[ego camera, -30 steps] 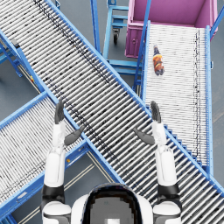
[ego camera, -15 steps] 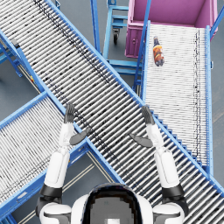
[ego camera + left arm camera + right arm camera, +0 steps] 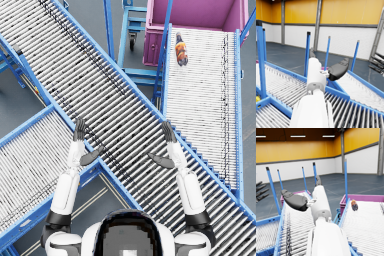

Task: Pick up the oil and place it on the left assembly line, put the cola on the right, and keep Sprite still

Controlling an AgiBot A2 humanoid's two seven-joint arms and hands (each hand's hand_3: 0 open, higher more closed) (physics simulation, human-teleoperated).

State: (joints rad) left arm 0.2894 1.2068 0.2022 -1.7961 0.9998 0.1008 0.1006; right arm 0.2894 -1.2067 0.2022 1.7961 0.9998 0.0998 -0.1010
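Hovering over the central roller conveyor [image 3: 115,107], the left hand [image 3: 83,146] and right hand [image 3: 167,148] are holding nothing, fingers wide; 1 bottle [image 3: 181,50] is sitting upper right on the right conveyor [image 3: 205,105], near a magenta bin [image 3: 200,12], yellow walls [image 3: 293,150] beyond.

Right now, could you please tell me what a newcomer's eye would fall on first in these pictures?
The bright purple bin at the far end of the right conveyor stands out most, with a small orange-and-dark bottle on the rollers just before it. Nearer, the left hand and right hand hover over the wide diagonal conveyor, fingers spread and holding nothing.
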